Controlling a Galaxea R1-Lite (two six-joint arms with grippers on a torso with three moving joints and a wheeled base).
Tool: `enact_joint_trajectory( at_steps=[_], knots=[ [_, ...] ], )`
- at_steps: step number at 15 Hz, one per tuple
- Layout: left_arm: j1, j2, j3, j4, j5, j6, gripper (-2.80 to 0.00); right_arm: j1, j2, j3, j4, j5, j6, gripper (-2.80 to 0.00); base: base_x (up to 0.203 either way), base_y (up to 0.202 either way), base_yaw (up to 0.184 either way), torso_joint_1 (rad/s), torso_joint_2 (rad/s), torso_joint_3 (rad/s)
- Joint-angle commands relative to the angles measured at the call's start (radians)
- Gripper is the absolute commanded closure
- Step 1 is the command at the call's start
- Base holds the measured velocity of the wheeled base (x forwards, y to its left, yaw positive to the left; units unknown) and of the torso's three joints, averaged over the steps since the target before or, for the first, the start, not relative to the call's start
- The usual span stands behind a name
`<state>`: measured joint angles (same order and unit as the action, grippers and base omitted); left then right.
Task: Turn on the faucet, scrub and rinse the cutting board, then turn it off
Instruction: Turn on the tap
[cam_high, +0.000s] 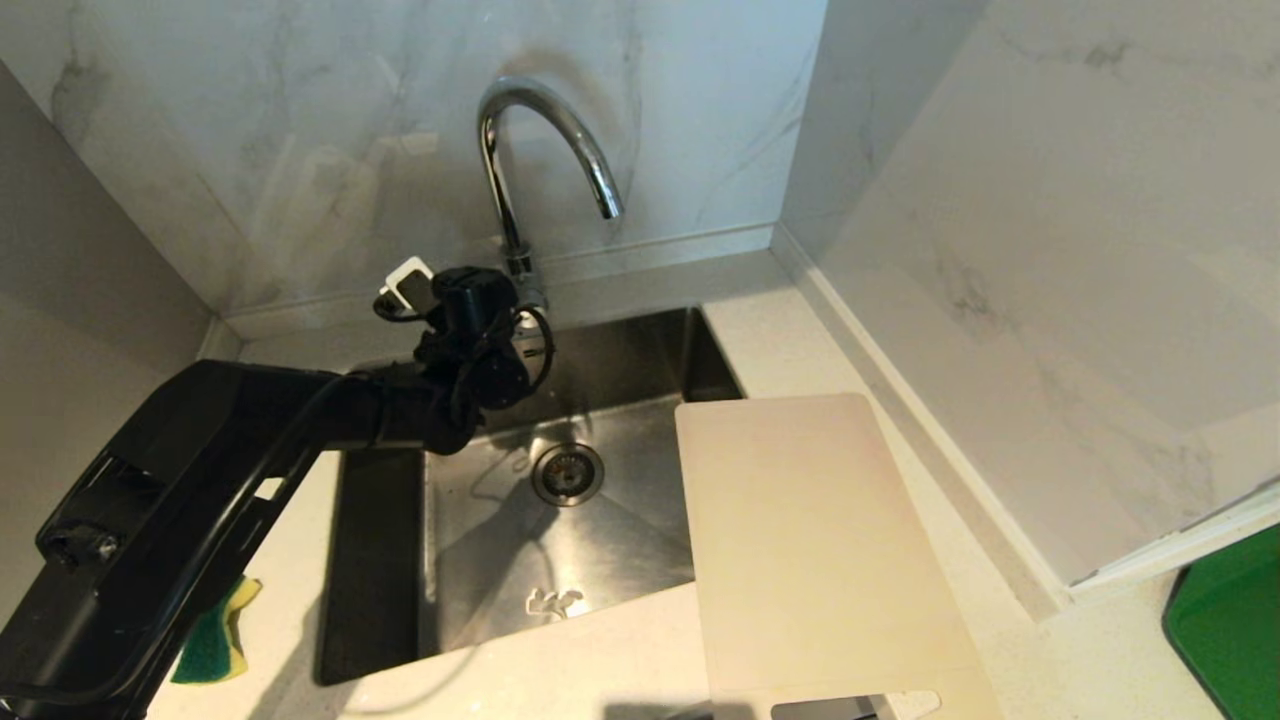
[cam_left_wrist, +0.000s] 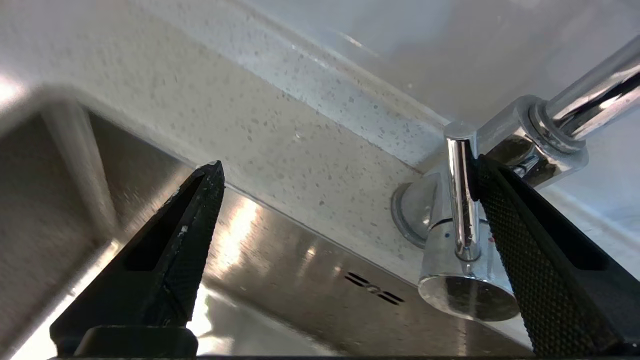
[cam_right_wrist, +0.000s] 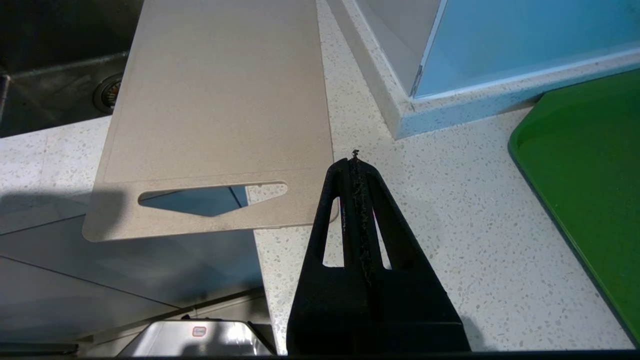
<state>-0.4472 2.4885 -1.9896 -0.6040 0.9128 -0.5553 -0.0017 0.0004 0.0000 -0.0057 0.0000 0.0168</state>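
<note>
faucet (cam_high: 545, 150): 1 | cutting board (cam_high: 810, 540): 1 | sponge (cam_high: 215, 640): 1 | sink (cam_high: 375, 560): 1

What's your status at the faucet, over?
Left gripper open, one finger against faucet lever. Right gripper shut, parked over counter by cutting board. No water running. Nothing in the way.

The left arm hides part of the sponge (cam_high: 215, 640); the frame edge crops the cutting board's (cam_high: 815, 540) handle end.
</note>
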Motion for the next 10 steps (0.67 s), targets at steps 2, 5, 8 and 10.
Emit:
enact_joint_trajectory(
  at_steps=[2, 5, 8, 10],
  knots=[
    [0.001, -0.022, 0.000, 0.032, -0.012, -0.067, -2.80, 0.000, 0.000, 0.000, 0.000, 0.000, 0.000, 0.00, 0.000, 0.000, 0.000, 0.000, 0.00, 0.000],
    [-0.001, -0.036, 0.000, 0.032, -0.040, -0.098, -2.80, 0.000, 0.000, 0.000, 0.000, 0.000, 0.000, 0.00, 0.000, 0.000, 0.000, 0.000, 0.00, 0.000],
    [-0.002, -0.045, 0.000, 0.030, -0.039, -0.115, -2.80, 0.000, 0.000, 0.000, 0.000, 0.000, 0.000, 0.00, 0.000, 0.000, 0.000, 0.000, 0.00, 0.000],
    [-0.001, -0.056, 0.000, 0.033, -0.035, -0.115, -2.80, 0.000, 0.000, 0.001, 0.000, 0.000, 0.000, 0.00, 0.000, 0.000, 0.000, 0.000, 0.00, 0.000]
  ],
)
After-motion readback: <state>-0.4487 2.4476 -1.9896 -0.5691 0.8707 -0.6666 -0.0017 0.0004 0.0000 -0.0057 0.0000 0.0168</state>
